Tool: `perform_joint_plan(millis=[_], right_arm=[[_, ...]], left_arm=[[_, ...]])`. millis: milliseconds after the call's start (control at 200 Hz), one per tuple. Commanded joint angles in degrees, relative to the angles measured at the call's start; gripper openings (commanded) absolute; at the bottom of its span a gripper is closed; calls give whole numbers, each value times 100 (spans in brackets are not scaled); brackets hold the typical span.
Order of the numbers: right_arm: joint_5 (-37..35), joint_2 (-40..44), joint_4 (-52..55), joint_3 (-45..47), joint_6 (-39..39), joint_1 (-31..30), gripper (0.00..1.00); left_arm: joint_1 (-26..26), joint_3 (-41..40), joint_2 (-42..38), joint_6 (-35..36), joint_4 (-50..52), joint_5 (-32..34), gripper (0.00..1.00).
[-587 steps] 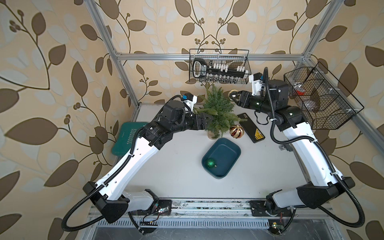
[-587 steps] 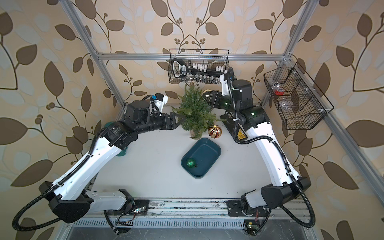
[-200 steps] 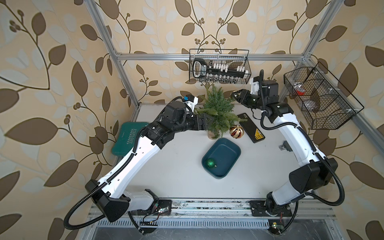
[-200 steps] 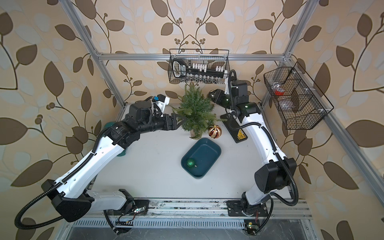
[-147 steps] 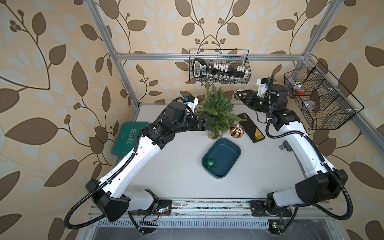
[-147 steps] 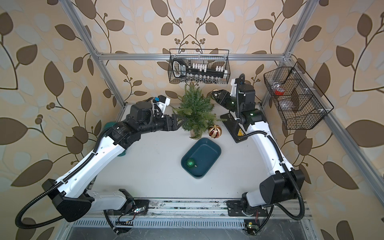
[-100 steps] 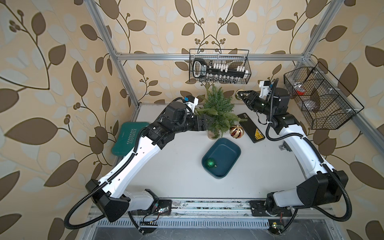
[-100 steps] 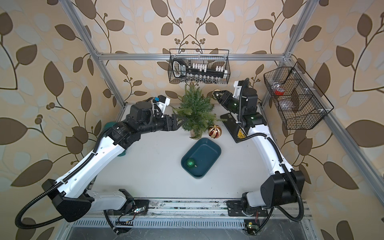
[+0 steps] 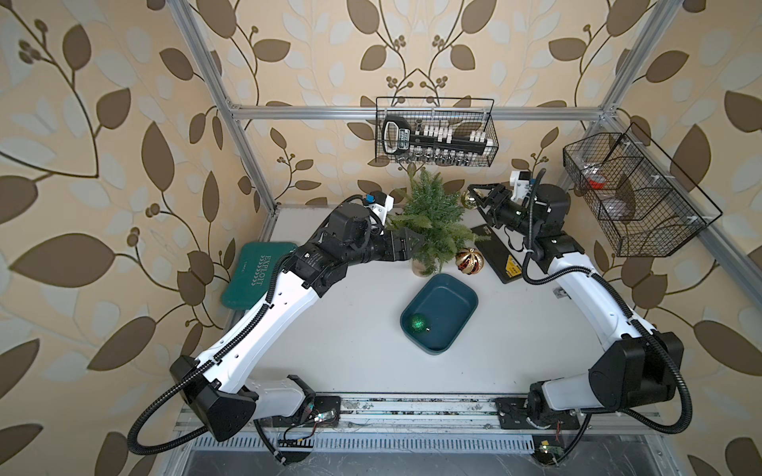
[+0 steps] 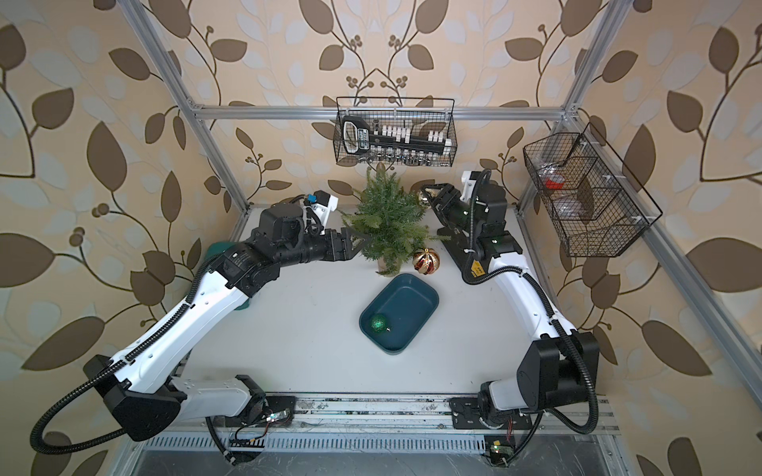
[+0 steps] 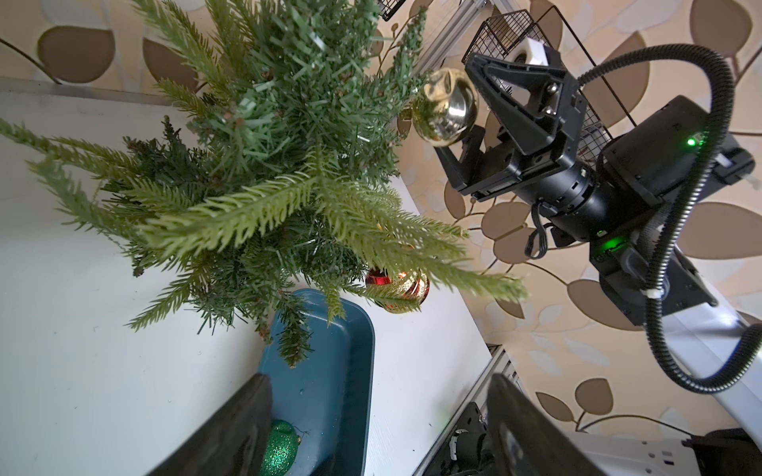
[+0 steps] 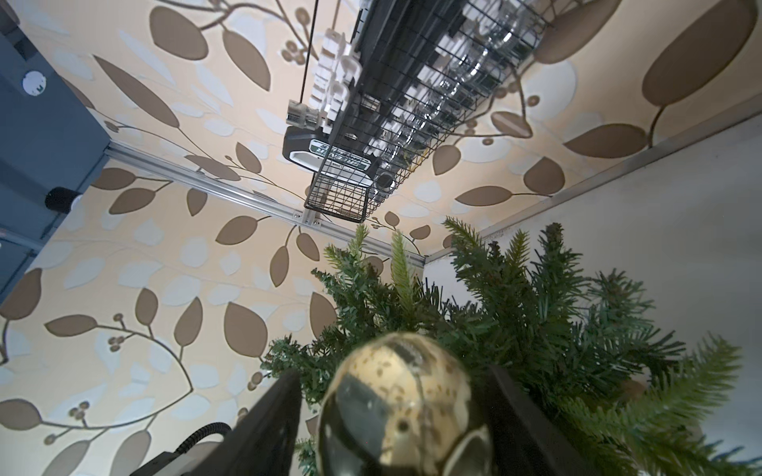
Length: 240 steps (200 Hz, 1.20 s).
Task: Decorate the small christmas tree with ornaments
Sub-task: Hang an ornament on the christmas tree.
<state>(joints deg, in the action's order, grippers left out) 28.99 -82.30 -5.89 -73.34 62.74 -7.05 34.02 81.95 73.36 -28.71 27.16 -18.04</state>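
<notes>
The small christmas tree stands at the back of the table. A shiny gold ball hangs at the tip of an upper branch on its right side. My right gripper is open around that ball, with a gap on each side. The red-and-gold ribbed ball hangs low on the tree's right. A glittery green ball lies in the teal tray. My left gripper is open and empty at the tree's left side.
A wire basket of tools hangs on the back rail just above the treetop. A second wire basket hangs at the right wall. A black flat case lies under the right arm, and a green pad lies at the left.
The right gripper's jaws have widened off the gold ball, which stays at the branch. The right arm's wrist has shifted a little to the right. The left arm has not moved.
</notes>
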Motion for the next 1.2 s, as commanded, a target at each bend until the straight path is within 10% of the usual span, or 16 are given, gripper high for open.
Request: perform_joint_plan(millis=[0,1195], right_arm=[[-22,77,-225,147,151,59,72],[-71,2609,2518,1603,-2266,405,74]], left_arm=[[-57,-40,-225,-27,-221,-142,82],[15,-1918,-1096,119,-102,-549,79]])
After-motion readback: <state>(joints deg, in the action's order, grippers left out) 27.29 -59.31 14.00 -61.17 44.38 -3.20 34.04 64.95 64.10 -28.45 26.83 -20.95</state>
